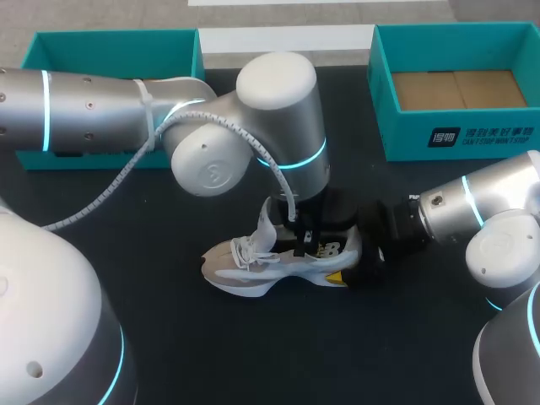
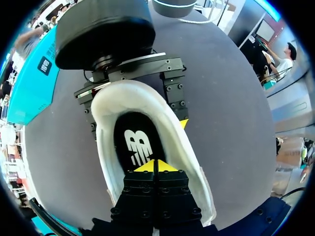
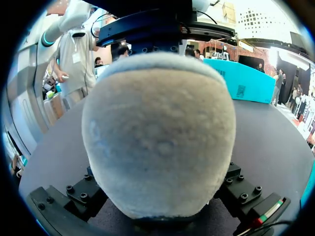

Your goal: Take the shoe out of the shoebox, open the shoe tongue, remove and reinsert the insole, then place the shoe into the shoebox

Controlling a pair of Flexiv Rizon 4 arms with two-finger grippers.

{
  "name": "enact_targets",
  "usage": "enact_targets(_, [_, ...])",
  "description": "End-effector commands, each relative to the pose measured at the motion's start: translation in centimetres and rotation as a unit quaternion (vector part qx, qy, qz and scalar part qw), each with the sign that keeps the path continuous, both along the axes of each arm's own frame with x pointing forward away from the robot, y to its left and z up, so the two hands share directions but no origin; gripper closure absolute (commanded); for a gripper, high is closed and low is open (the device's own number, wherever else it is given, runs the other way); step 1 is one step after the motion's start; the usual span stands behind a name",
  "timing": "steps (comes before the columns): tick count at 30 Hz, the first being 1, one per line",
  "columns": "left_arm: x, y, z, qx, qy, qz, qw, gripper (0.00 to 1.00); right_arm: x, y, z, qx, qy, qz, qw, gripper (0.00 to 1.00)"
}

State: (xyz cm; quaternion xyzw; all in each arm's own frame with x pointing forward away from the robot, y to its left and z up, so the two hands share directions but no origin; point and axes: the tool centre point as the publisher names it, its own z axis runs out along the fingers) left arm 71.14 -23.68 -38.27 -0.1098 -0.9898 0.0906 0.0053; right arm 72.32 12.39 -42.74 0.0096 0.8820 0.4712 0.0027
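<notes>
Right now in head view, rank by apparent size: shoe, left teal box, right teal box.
1-2, unranked: right teal box and left teal box look alike; the left arm hides much of the left one.
3. shoe, clearly smallest.

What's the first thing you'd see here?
A white shoe lies in the middle of the black table. The left claw, shut, dips into its opening, while the right claw squeezes its heel. An open teal shoebox sits at the far right corner.
</notes>
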Motion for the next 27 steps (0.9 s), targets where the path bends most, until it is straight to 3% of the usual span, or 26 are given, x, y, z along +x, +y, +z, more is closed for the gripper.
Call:
enact_targets(1, [0.1,0.2,0.3,0.001,-0.001,0.002,1.000,1.00,0.1,0.4,-0.6,0.000,-0.001,-0.001,1.000,1.00])
enact_targets(16, [-1.5,1.1,0.3,0.012,0.005,-0.014,1.000,1.00,0.1,0.4,-0.6,0.000,-0.001,-0.001,1.000,1.00])
enact_targets(19, [-1.5,1.2,0.0,0.014,0.005,-0.014,1.000,0.83,0.1,0.4,-0.6,0.000,-0.001,-0.001,1.000,1.00])
enact_targets(22, [-1.3,1.1,-0.3,0.016,0.007,-0.011,1.000,0.75,0.1,0.4,-0.6,0.000,-0.001,-0.001,1.000,1.00])
enact_targets(27, [-1.2,1.1,-0.7,0.018,0.002,-0.013,1.000,0.82,0.1,0.4,-0.6,0.000,-0.001,-0.001,1.000,1.00])
